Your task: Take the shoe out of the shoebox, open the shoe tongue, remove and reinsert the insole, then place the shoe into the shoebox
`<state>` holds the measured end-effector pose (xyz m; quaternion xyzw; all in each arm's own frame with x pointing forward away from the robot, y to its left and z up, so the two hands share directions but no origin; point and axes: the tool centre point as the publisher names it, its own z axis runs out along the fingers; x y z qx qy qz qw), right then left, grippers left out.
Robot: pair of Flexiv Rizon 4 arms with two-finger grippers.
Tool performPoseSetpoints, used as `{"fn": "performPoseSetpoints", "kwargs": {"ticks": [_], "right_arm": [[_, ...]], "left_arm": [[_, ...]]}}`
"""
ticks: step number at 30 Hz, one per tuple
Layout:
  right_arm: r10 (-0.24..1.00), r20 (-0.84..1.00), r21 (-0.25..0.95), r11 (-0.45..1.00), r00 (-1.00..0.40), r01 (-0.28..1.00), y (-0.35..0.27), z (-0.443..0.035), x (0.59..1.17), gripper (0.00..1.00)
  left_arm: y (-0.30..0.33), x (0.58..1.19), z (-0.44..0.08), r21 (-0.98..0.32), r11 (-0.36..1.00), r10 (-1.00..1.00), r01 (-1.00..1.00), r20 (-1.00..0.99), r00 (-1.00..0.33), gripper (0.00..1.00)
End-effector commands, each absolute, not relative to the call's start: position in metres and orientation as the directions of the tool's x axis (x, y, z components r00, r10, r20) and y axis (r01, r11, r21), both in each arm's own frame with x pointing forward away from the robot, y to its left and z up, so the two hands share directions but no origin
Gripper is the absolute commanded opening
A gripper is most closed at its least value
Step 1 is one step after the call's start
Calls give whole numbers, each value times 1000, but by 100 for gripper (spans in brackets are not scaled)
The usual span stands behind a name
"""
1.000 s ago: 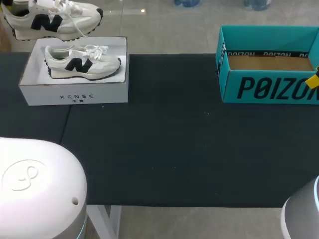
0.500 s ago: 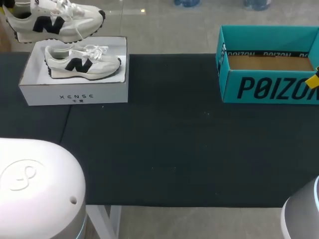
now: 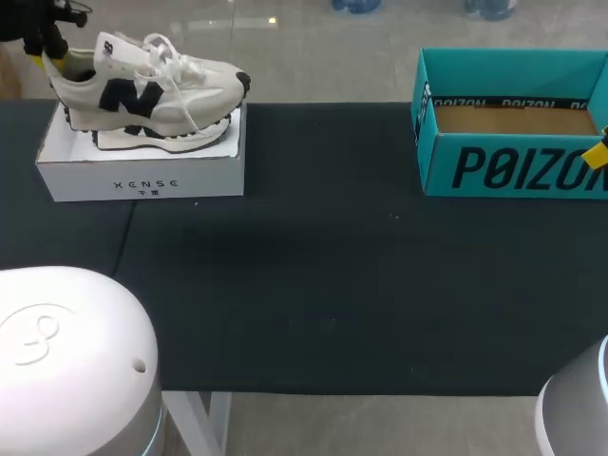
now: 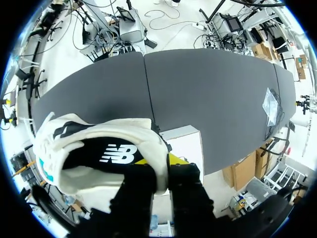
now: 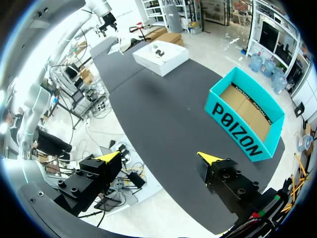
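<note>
A white sneaker point(image 3: 147, 90) with a black N hangs in the air over the white shoebox point(image 3: 142, 173) at the table's far left. My left gripper point(image 3: 46, 55) is shut on its heel collar. In the left wrist view the yellow tips point(image 4: 157, 163) pinch the heel rim of the sneaker point(image 4: 99, 153), with a corner of the white shoebox point(image 4: 184, 144) below. A second white sneaker point(image 3: 185, 141) lies inside that box, mostly hidden by the held one. My right gripper point(image 5: 158, 158) hangs open and empty above the table's near right; one yellow tip point(image 3: 597, 154) shows at the head view's right edge.
A teal open box point(image 3: 513, 123) with a brown floor stands at the far right, also in the right wrist view as the teal box point(image 5: 245, 116). The black tabletop point(image 3: 323, 275) spreads between the two boxes.
My left gripper has carried the held sneaker rightward and lower in the head view, from beyond the white box to right over it. The right arm has not moved.
</note>
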<state>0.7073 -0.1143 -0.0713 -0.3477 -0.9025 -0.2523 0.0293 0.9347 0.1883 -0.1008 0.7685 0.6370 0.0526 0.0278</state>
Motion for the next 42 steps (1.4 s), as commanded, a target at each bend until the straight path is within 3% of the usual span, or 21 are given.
{"fn": "performPoseSetpoints", "kwargs": {"ticks": [1, 19, 42], "right_arm": [[612, 231, 430, 633, -756, 644, -114, -71, 710, 100], [612, 231, 430, 633, -756, 644, -114, -71, 710, 100], [612, 231, 430, 633, -756, 644, -114, -71, 710, 100]], "left_arm": [[170, 881, -103, 202, -191, 981, 961, 68, 181, 0], [32, 791, -116, 127, -323, 945, 938, 103, 312, 0], [-56, 776, -145, 39, -192, 974, 981, 128, 186, 0]]}}
